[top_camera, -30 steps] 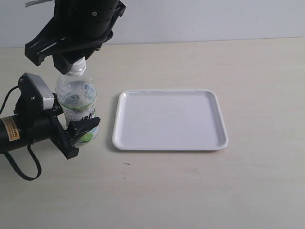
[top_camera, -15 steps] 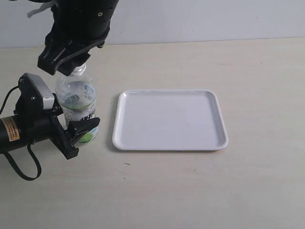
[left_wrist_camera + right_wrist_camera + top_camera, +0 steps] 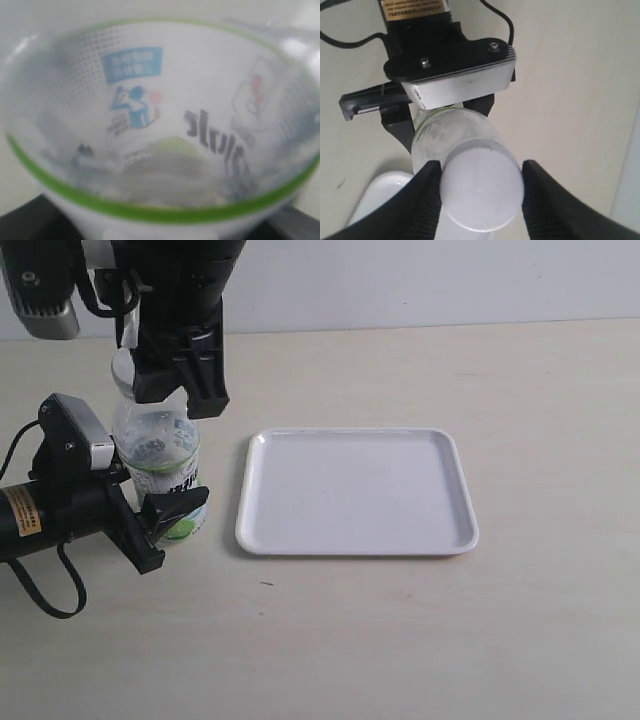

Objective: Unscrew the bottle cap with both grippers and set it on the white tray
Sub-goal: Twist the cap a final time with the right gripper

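The bottle (image 3: 158, 445) stands upright left of the white tray (image 3: 345, 432). My left gripper (image 3: 166, 528) is shut on its lower body, and the green-and-white label (image 3: 165, 125) fills the left wrist view. From above, my right gripper (image 3: 178, 390) reaches across to the bottle's top. In the right wrist view its two black ribbed fingers (image 3: 426, 200) press on opposite sides of the white bottle cap (image 3: 481, 192), which sits on the neck. In the exterior view the cap is partly hidden behind the right gripper.
The tray lies flat with nothing on it, its near corner (image 3: 377, 197) showing beside the bottle. The left arm's cable (image 3: 40, 595) loops on the table at the far left. The back wall runs behind the table.
The right gripper has turned around the cap. The bottle top has shifted slightly left. The left gripper has stayed put.
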Action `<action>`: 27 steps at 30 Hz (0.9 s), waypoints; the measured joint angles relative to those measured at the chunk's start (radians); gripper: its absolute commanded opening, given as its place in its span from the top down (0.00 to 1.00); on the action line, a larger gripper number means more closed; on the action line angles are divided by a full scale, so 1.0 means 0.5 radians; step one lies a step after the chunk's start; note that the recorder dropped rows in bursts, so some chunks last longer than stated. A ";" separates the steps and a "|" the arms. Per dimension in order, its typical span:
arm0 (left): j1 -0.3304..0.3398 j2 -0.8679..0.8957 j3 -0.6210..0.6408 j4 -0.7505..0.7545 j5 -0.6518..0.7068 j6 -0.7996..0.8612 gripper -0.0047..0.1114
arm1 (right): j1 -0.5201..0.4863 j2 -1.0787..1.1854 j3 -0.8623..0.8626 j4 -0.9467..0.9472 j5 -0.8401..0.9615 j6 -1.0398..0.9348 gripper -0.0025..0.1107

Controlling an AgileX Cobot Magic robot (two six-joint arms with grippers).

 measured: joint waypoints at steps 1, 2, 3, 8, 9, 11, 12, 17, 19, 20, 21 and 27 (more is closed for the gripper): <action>0.000 0.000 0.000 0.000 0.000 0.000 0.96 | 0.000 0.000 0.000 0.000 0.000 -0.087 0.98; 0.000 0.000 0.000 0.000 0.000 0.000 0.96 | 0.000 0.000 0.000 0.000 0.000 -0.168 0.98; 0.000 0.000 0.000 -0.004 0.000 -0.006 0.96 | 0.000 0.000 0.000 0.000 0.000 -0.252 0.98; 0.000 0.000 0.000 -0.011 -0.011 -0.008 0.96 | 0.000 0.000 0.000 0.000 0.000 -0.704 0.98; 0.000 0.000 0.000 -0.011 -0.011 -0.008 0.96 | 0.000 0.000 0.000 0.000 0.000 -0.793 0.98; 0.000 0.000 0.000 -0.011 -0.011 -0.008 0.96 | 0.000 0.000 0.000 0.000 0.000 -0.939 0.98; 0.000 0.000 0.000 -0.016 -0.011 -0.008 0.96 | 0.000 0.000 0.000 0.000 0.000 -1.012 0.98; 0.000 0.000 0.000 -0.016 -0.011 -0.008 0.96 | 0.000 0.000 0.000 0.000 0.000 -1.394 0.98; 0.000 0.000 0.000 -0.016 -0.011 -0.008 0.96 | 0.000 0.000 0.000 0.000 0.000 -1.524 0.98; 0.000 0.000 0.000 -0.016 -0.011 -0.008 0.96 | 0.000 0.000 0.000 0.000 0.000 -1.580 0.98; 0.000 0.000 0.000 -0.016 -0.011 -0.008 0.96 | 0.000 0.000 0.000 0.000 0.000 -1.623 0.98; 0.000 0.000 0.000 -0.016 -0.012 -0.008 0.96 | 0.000 -0.008 0.004 0.000 0.000 -1.694 0.98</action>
